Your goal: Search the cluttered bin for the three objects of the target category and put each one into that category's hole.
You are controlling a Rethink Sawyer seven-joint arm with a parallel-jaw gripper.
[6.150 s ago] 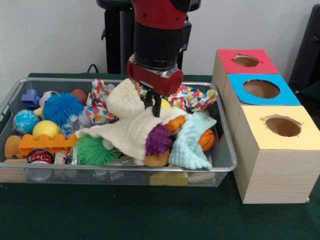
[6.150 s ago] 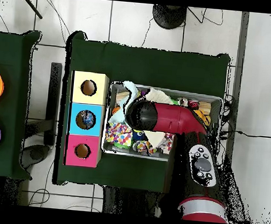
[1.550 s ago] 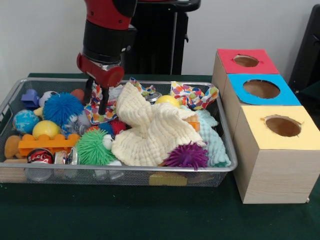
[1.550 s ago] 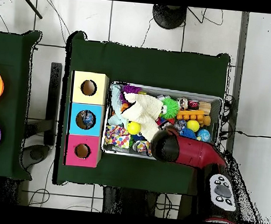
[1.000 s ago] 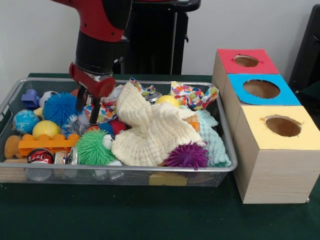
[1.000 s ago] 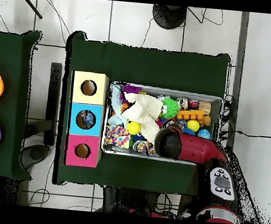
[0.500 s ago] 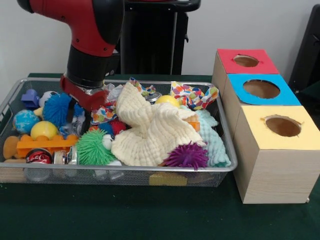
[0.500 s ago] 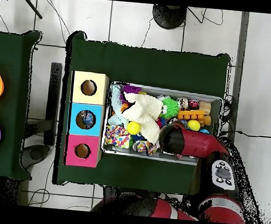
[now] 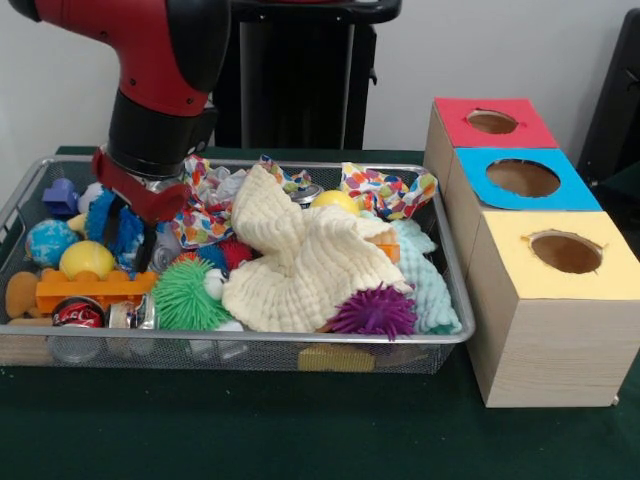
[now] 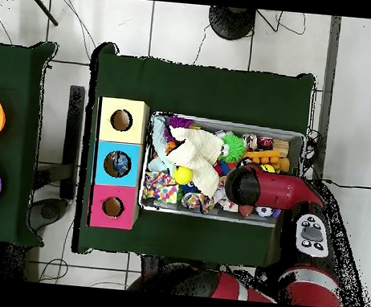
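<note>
Blue spiky ball [image 9: 122, 228] near the bin's [image 9: 452, 320] left end looks soft and light, so centre your end effector [image 9: 126, 234], fingers spread astride it, across its squashy middle.

a plain pale wall [image 9: 80, 90] fills the front view's twelve o'clock. overhead, a white tiled floor [image 10: 191, 31] with loose dark cables [image 10: 94, 35] surrounds the green-covered table [image 10: 203, 85]; a second green table [image 10: 6, 209] with orange and purple bowls sits at nine o'clock.
</note>
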